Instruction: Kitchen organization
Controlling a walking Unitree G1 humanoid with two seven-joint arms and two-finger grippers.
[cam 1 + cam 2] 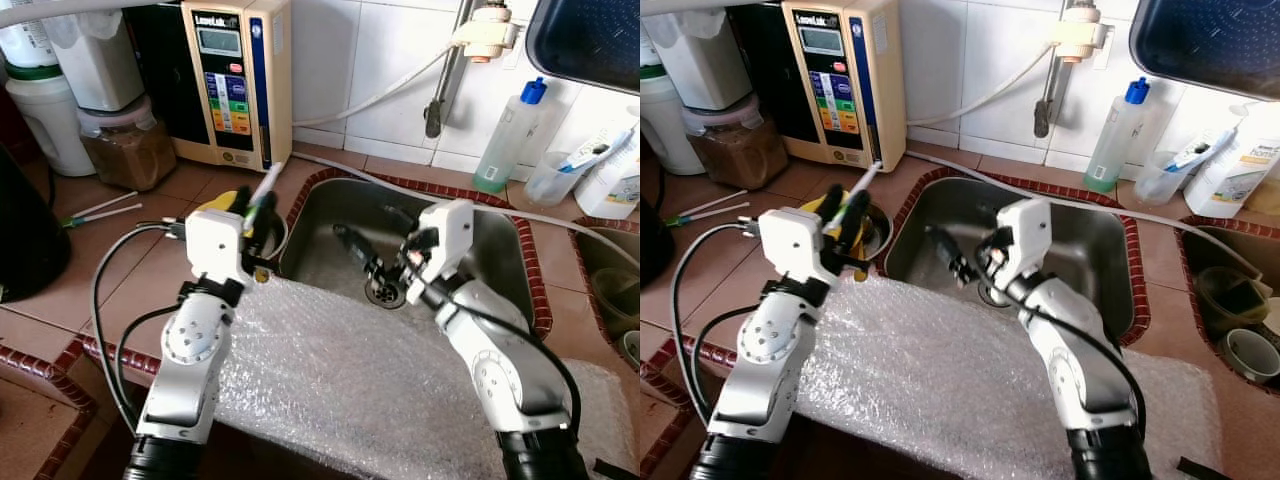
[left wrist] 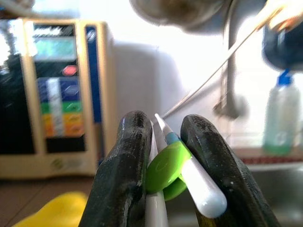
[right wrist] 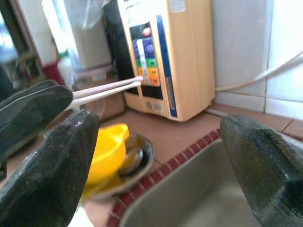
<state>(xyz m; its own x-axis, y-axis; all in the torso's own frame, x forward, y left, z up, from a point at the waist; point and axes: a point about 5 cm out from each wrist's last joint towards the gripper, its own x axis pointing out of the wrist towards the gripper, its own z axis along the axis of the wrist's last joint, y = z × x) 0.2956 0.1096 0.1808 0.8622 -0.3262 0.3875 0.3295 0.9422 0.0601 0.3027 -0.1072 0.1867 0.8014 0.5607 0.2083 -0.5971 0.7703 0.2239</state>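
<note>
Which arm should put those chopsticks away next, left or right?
Left. The left gripper is already shut on the white chopsticks with their green clip, above the counter by the yellow bowl. The right gripper hangs open over the sink, holding nothing.

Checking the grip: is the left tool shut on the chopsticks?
Shut: the left tool has both black fingers pressed against the white chopsticks.

Left gripper (image 1: 256, 208) apparently clamped; right gripper (image 1: 372, 250) spread apart.
</note>
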